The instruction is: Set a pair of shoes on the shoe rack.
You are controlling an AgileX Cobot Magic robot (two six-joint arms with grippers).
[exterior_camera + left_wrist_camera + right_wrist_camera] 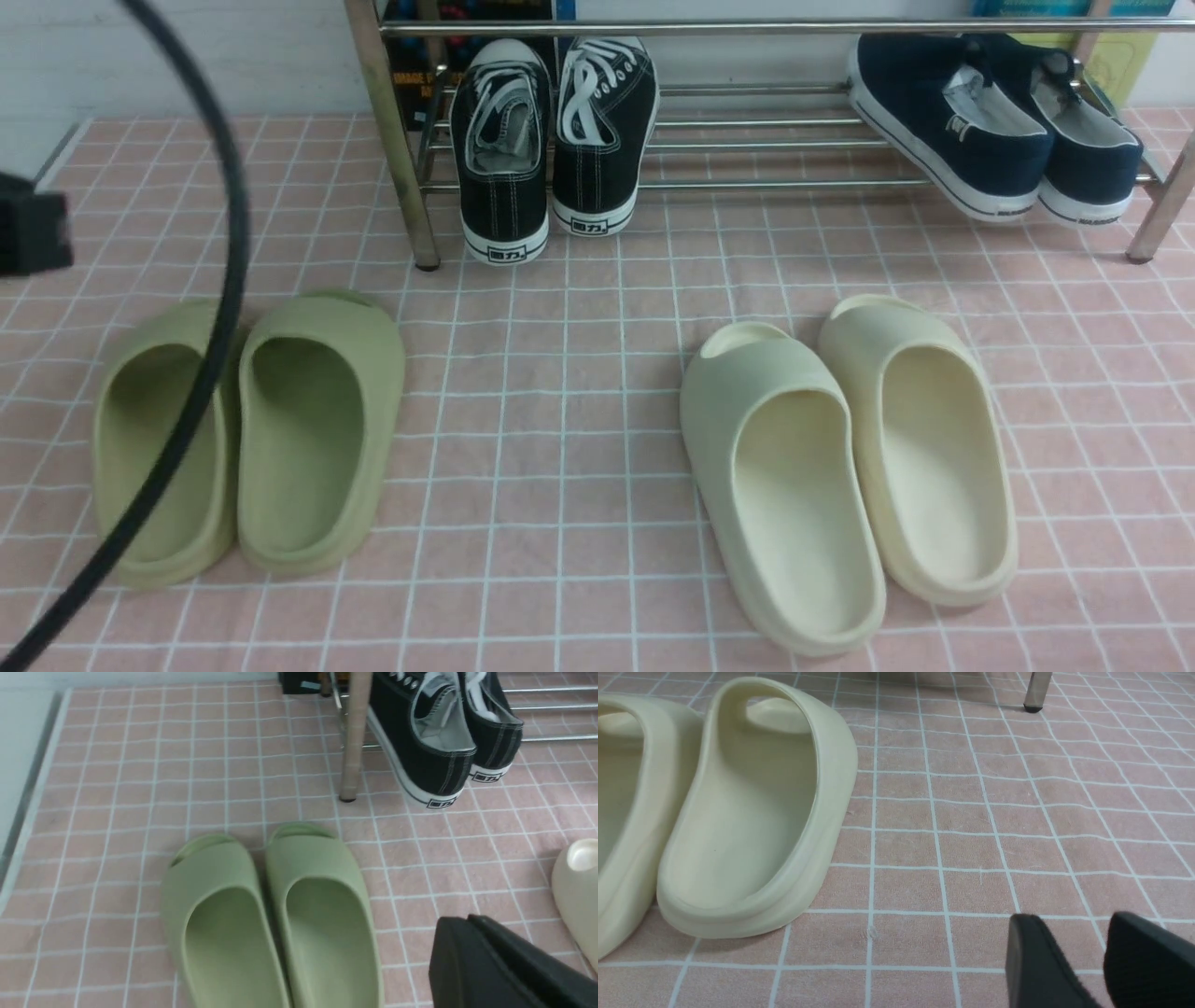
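Jaws of the left gripper (490, 956) appeared pressed together and empty; the right gripper (1083, 952) stood parted, holding nothing. Both black sneakers (551, 140) already sat on the shoe rack (775, 121), heels outward, long axes running front to back, nearer the left arm.

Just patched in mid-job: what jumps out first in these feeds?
The black canvas sneakers sit on the chrome shoe rack at its left end, heels hanging toward the camera, with navy slip-ons at the right end. On the pink tiled mat in front lie green foam slippers on the left and cream foam slippers on the right.
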